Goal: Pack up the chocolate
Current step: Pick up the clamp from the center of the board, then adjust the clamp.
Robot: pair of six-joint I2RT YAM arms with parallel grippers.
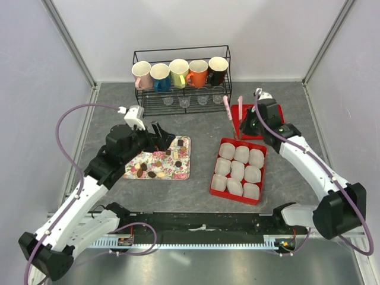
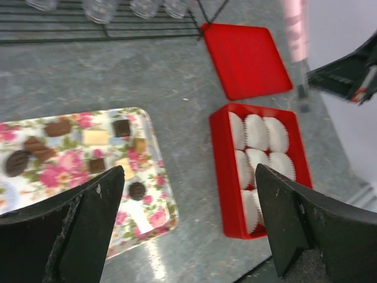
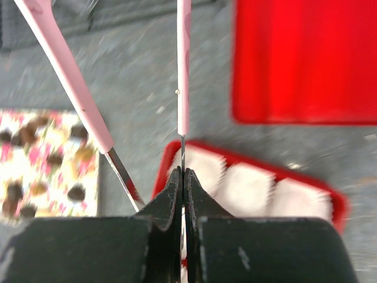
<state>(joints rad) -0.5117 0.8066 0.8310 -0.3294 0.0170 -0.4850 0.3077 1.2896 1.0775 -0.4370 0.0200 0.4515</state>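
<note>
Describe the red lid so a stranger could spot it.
Find the wire mug rack at the back. Off its right end lie two red things. The lid is the flat, bare one; the box holds white paper cups.

A mottled grey worktop is closed in by plain pale walls: the back wall at 12 o'clock, the left wall at 9 and the right wall at 3, joined at the corners by aluminium posts. At 12 o'clock, close to the back wall, stands a black wire rack with five mugs in a row and small clear glasses below them. The light is soft and even, and a brushed metal strip runs along the edge at 6 o'clock.
</note>
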